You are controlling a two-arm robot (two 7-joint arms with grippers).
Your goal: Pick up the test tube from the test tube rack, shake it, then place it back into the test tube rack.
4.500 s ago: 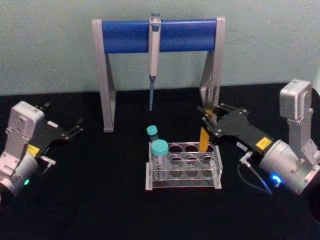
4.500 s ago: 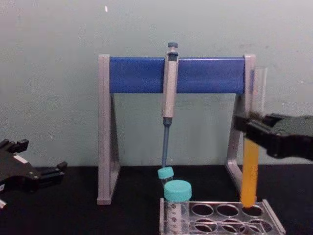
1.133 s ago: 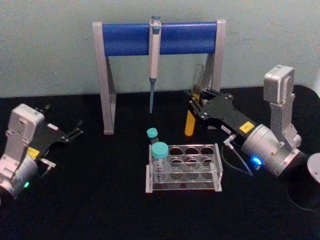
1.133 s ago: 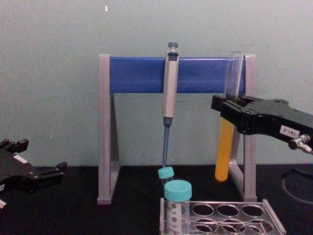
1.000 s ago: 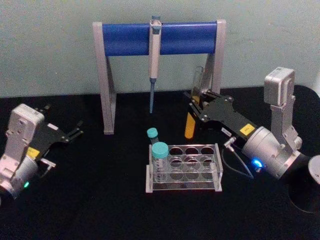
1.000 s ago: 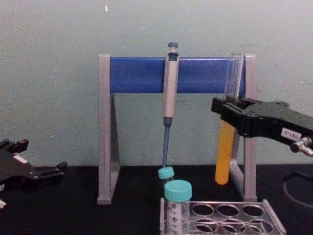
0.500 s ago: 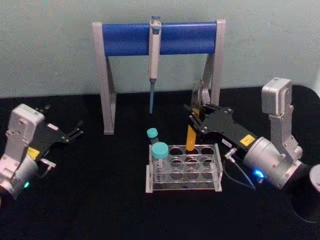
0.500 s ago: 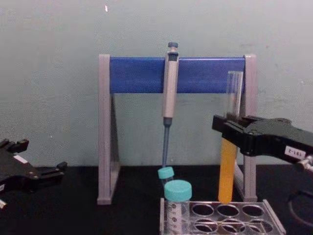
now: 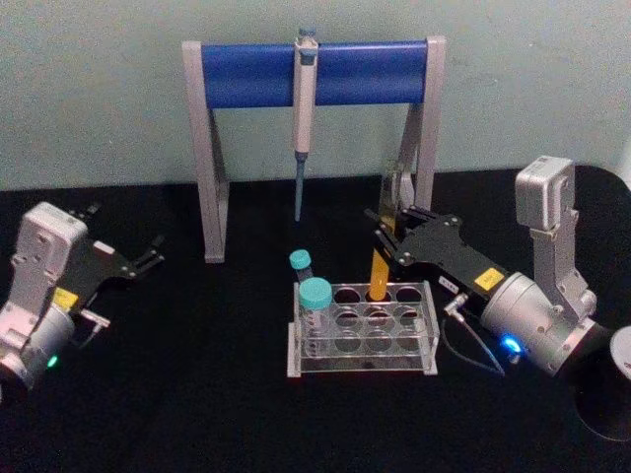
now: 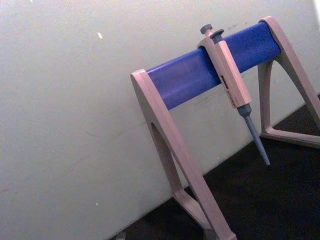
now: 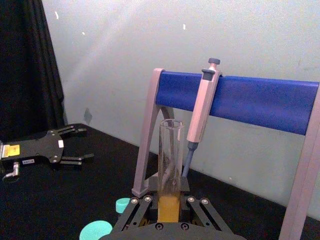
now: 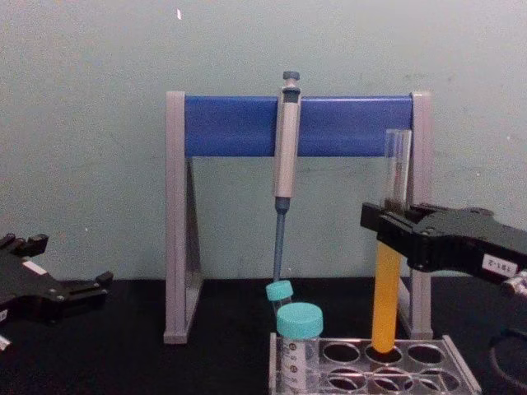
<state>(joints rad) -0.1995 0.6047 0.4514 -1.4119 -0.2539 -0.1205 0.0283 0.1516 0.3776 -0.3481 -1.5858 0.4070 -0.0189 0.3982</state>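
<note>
Head view: the test tube rack (image 9: 394, 360) sits mid-surface. The right pincer (image 9: 381, 225) reaches in from the rack's 3 o'clock and is clenched on the test tube (image 9: 377, 274). The tube stands near upright, its round bottom at the mouth of the middle hole in the rack's far row; it looks barely entered, not seated. Two teal-capped vials (image 9: 315, 296) fill the rack's 10 o'clock corner, one hole over from the tube. At 12 o'clock stands the grey stand (image 9: 315, 74) with a pipette (image 9: 304, 99) hanging from its blue bar. The left pincer (image 9: 150, 251) is parked at 9 o'clock, well apart, fingers spread and holding nothing.

Left wrist view: the stand, its hanging pipette and the black surface (image 10: 280, 200).

Right wrist view: the tube rises between the pincer's fingers, held about at the liquid line, with clear open glass above. It is capless, so a tilt or jerk could spill it.

Chest view: the orange-yellow column hangs below the right pincer, its bottom touching the rim of the far-row middle hole. The stand's right leg is just behind at 1 o'clock, and the pipette tip hangs at 11 o'clock above the vials.

I judge the tube light, stiff, smooth and brittle: thin glass that slips under a loose hold and cracks under a hard one. Mid-height is the sound place to hold it. The hole's rim is what could catch the bottom; the nearer vial cap and the stand leg are the close neighbours.
</note>
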